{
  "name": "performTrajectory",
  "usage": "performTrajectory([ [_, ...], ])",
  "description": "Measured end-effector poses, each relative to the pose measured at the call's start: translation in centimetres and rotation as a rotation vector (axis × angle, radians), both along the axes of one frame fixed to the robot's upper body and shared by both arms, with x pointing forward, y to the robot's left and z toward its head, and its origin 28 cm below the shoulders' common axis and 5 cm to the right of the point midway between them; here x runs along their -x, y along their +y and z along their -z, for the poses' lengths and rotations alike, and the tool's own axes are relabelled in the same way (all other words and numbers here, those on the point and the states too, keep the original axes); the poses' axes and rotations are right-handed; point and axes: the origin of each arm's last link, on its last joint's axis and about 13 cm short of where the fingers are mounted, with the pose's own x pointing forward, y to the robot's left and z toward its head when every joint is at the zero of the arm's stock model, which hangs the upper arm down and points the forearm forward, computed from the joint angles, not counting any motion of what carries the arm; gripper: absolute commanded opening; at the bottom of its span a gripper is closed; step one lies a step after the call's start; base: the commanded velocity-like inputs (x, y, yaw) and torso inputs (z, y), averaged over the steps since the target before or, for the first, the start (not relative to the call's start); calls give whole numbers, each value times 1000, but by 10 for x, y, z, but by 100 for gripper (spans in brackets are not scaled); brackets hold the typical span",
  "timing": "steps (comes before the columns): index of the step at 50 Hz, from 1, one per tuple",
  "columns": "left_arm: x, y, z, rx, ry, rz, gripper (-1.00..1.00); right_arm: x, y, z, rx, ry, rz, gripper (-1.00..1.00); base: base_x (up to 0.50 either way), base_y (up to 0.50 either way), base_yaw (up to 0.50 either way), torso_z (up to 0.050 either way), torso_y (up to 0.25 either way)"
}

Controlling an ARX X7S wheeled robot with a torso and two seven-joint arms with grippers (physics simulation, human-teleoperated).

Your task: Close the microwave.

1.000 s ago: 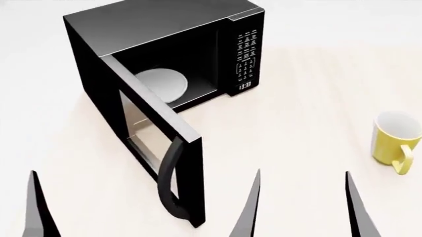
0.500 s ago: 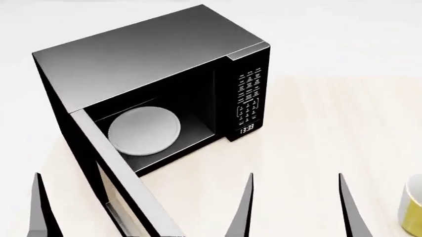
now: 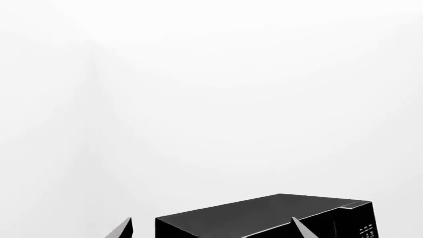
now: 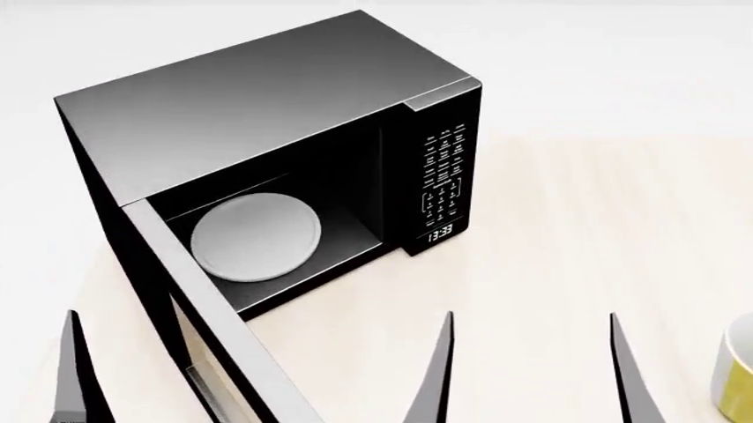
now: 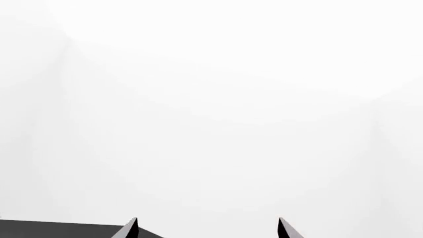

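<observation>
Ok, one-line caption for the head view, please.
Open black microwave on a pale table, door swung toward the camera, white turntable plate visible, yellow mug at the right edge.

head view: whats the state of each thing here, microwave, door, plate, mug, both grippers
microwave: upright on the table, clock lit
door: wide open, swung out toward the robot
plate: flat inside, nothing on it
mug: upright at the right edge, cut off by the frame
left gripper: jaws apart, holding nothing
right gripper: jaws apart, holding nothing

Pale wood table (image 4: 565, 264) w/ open black microwave (image 4: 259, 115), yellow mug (image 4: 738, 374) at edge.
</observation>
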Motion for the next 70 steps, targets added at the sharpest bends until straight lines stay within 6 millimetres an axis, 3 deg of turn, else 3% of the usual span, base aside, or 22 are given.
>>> performTrajectory([
  [9, -3, 16, -2, 8, 99, 99, 100, 0, -1, 0, -1, -7, 7, 100, 0, 0, 0, 0, 0],
  [18, -1, 55, -11, -33, 188, 108, 100, -1, -1, 2, -2, -3, 9, 100, 0, 0, 0, 0, 0],
  [29, 9, 87, -15, -240, 319, 311, 100, -2, 0, 6, 2, 5, 7, 100, 0, 0, 0, 0, 0],
  [45, -1, 94, 5, -480, 520, 650, 100, -2, 1, 10, 8, 17, 3, 100, 0, 0, 0, 0, 0],
  [70, -38, 81, 28, -520, 528, 732, 100, -2, 2, 13, 13, 28, -3, 100, 0, 0, 0, 0, 0],
])
